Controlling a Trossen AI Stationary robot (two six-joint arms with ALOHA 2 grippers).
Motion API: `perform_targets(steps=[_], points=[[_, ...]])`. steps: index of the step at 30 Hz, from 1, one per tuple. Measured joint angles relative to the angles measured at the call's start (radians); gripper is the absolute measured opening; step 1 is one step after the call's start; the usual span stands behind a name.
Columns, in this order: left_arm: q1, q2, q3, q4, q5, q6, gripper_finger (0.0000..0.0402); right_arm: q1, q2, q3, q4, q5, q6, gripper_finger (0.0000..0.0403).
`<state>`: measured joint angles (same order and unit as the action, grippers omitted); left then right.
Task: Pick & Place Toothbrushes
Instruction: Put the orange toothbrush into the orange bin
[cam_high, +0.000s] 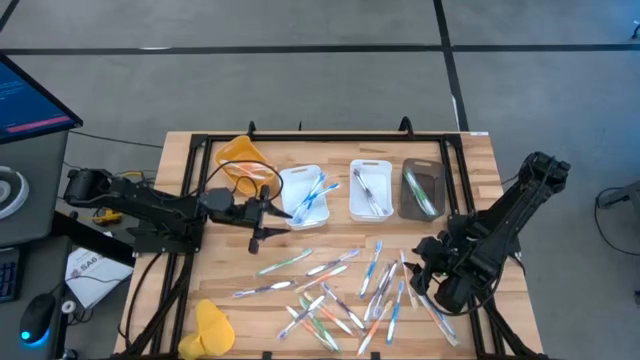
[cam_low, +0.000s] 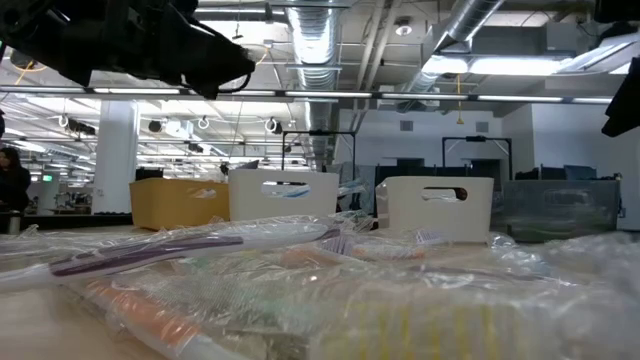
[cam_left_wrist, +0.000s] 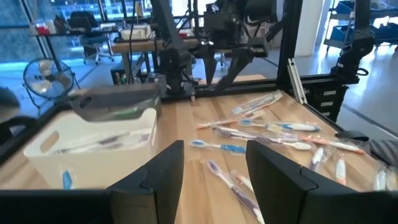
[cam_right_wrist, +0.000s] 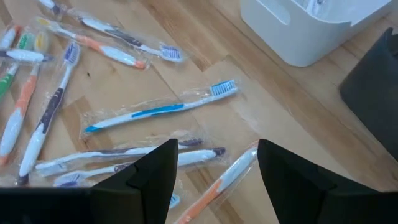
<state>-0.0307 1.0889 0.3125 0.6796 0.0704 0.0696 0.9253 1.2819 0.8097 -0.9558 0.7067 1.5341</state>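
your right gripper (cam_right_wrist: 211, 168) hangs open and empty just above the wrapped toothbrushes (cam_high: 340, 290) scattered on the table (cam_high: 180, 180), well placed to pick one. your left gripper (cam_left_wrist: 214, 171), also open and empty, sits beside the white tray (cam_high: 305, 195) holding blue brushes.

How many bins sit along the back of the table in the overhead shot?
4, in a row: a yellow bin at the left, then a white bin holding blue toothbrushes, another white bin, and a dark bin at the right.
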Motion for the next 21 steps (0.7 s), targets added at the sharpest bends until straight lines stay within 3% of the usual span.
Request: perform_targets(steps=[21], points=[[0.000,0.000,-0.007,-0.001,0.001,0.000,0.0169,0.004,0.000,0.000,0.023,0.000,-0.024,0.0216]])
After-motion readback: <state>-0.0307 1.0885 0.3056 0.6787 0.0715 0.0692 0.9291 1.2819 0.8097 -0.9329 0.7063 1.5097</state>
